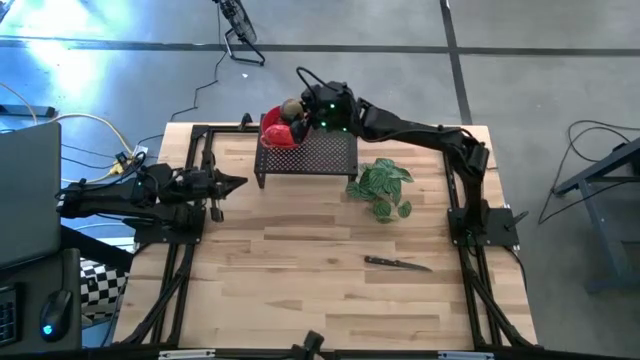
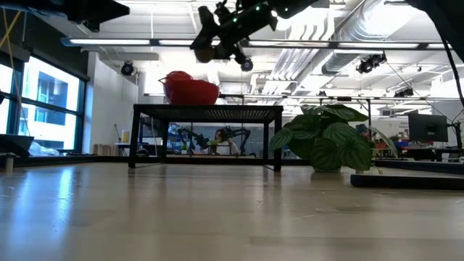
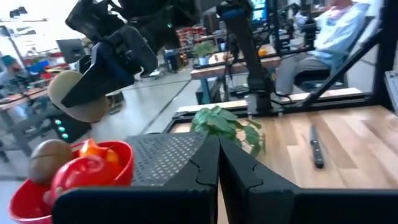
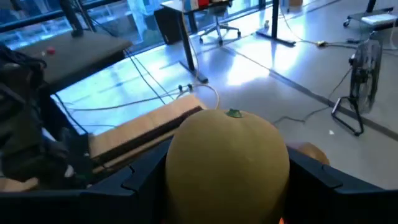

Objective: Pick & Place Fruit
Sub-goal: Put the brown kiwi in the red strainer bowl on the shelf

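My right gripper (image 1: 298,107) reaches in from the table's right and holds an olive-green oval fruit (image 3: 78,96), high above the far right rim of a red bowl (image 1: 278,133). The bowl stands on a black mesh stand (image 1: 312,155) at the table's far edge. In it lie a brown oval fruit (image 3: 50,158), a red piece (image 3: 81,174) and a small orange one (image 3: 93,149). My left gripper (image 1: 238,182) waits shut at the table's left, pointing level toward the stand. My right gripper pinches the olive-green fruit's two opposite sides (image 4: 180,168) between its fingers (image 4: 140,183). The fingers come nearly level from the table's right, slanting slightly down. The fruit is lifted clear above the bowl, its stem end (image 4: 234,113) facing away from the wrist.
A green leafy plant (image 1: 382,188) stands just right of the stand. A black-handled knife (image 1: 398,263) lies on the wood toward the near right. The arms' black frames (image 1: 470,225) run along both sides of the table.
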Controlling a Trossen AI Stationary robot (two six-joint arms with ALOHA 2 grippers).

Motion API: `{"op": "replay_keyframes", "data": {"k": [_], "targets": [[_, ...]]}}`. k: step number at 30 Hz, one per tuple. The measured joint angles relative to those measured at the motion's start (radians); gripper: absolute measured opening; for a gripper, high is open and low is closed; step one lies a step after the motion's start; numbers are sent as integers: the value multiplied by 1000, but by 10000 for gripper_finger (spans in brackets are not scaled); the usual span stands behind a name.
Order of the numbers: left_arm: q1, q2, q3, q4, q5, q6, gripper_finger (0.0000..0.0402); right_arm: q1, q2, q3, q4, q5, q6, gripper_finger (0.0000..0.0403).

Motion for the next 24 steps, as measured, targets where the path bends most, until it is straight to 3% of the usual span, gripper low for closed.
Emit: {"op": "replay_keyframes", "data": {"k": [7, 24], "targets": [[1, 0, 0, -3, -70, 26, 0, -9, 63, 0, 95, 0, -28, 231], [0, 0, 0, -6, -74, 25, 0, -17, 144, 2, 204, 10, -82, 231]]}}
